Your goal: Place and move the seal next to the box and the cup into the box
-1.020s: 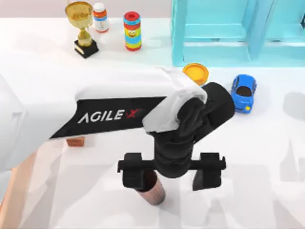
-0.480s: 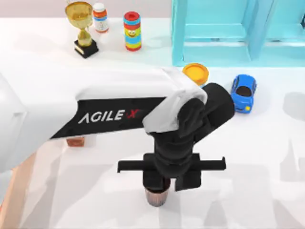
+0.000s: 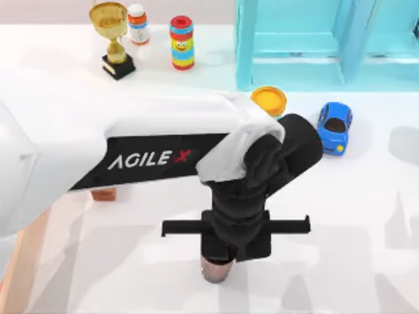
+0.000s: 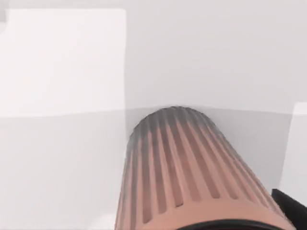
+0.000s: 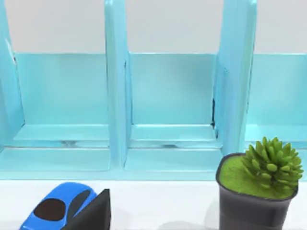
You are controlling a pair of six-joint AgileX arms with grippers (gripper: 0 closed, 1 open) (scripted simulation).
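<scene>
My left gripper (image 3: 226, 256) is at the front middle of the table, pointing down and shut on the cup (image 3: 216, 269). The cup's ribbed brown side pokes out below the black fingers (image 3: 213, 245). Up close in the left wrist view, the cup (image 4: 187, 177) tapers away toward the white table. The seal (image 3: 103, 194), a small reddish-brown block, peeks out from under my left arm at the left. A strip of the box (image 3: 23, 261) with its pale wood rim shows at the front left, mostly hidden by the arm. A dark part of my right gripper (image 5: 91, 215) shows facing the shelf.
A turquoise shelf unit (image 3: 327, 46) stands at the back right, with a yellow-lidded cylinder (image 3: 268, 100) and a blue toy car (image 3: 334, 126) in front of it. A gold trophy (image 3: 111, 39), a small bottle (image 3: 137, 23) and a striped cylinder (image 3: 181, 42) line the back left. A potted plant (image 5: 259, 187) stands by the shelf.
The left gripper's fingers, spread wide around the cup a second ago, have closed in and now clamp it. The arm itself has barely shifted.
</scene>
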